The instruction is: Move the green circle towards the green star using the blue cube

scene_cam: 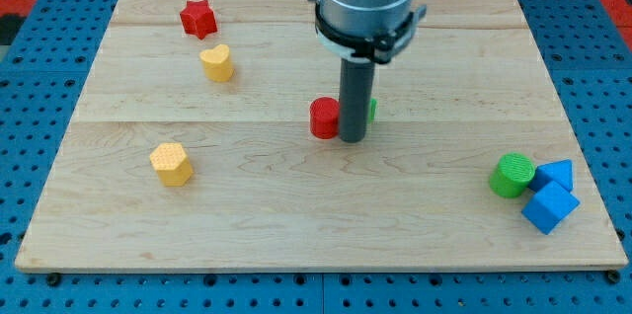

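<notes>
The green circle (512,175) stands near the view's right edge of the wooden board. The blue cube (549,207) touches it on its lower right. A blue triangle (557,174) lies just above the cube, beside the circle. The green star (370,110) is mostly hidden behind my rod near the board's middle; only a green sliver shows. My tip (353,139) rests on the board at the middle, touching the right side of a red cylinder (324,117), far left of the green circle and blue cube.
A red star (197,19) lies at the top left. A yellow heart (217,61) sits below it. A yellow hexagon (172,164) lies at the left. The board (128,225) sits on a blue pegboard surface.
</notes>
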You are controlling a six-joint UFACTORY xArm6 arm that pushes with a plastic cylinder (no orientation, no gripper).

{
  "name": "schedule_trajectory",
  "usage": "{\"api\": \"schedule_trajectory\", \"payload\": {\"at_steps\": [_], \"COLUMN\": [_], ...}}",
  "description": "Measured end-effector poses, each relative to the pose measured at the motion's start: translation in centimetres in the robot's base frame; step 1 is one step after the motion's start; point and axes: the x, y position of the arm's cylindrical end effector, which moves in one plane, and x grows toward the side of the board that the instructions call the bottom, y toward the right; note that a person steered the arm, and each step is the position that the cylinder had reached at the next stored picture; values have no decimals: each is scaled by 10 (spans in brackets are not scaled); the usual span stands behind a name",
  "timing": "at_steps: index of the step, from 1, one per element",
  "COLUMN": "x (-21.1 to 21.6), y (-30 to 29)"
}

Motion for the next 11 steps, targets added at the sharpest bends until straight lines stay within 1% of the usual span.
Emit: {"api": "schedule_trajectory", "payload": {"at_steps": [1, 2, 3, 4, 5, 6, 7, 8, 11], "x": [-12, -17, -17, 27, 79, 121, 137, 129, 68], "y": [29, 128, 203, 248, 253, 249, 230, 214, 202]}}
